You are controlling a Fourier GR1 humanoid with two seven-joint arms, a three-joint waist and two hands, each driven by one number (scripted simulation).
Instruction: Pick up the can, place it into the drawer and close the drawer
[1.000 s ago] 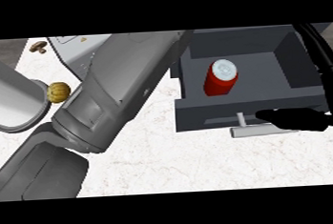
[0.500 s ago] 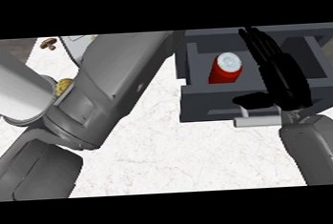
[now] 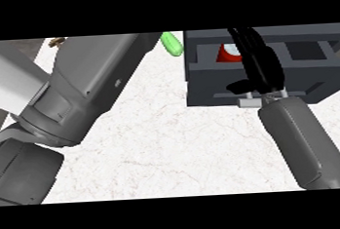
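The red can (image 3: 227,54) with a white top lies inside the open grey drawer (image 3: 207,85) at the upper right; only part of it shows behind my hand. My right hand (image 3: 261,67) lies across the drawer's front with its fingers straight, pointing away from me. Its thumb (image 3: 238,87) rests on the front panel just above the pale handle (image 3: 253,101). The right forearm (image 3: 304,143) comes up from the lower right. My left forearm (image 3: 85,91) fills the left side and runs off the top edge, so its hand does not show.
A green object (image 3: 172,43) lies on the white marble counter (image 3: 175,150) just left of the drawer. A small brown thing (image 3: 54,42) shows at the top left. A light grey block (image 3: 9,81) stands at the far left.
My right hand has slid left along the drawer front to just above the handle and now covers part of the can. The green object has come into view beside the drawer.
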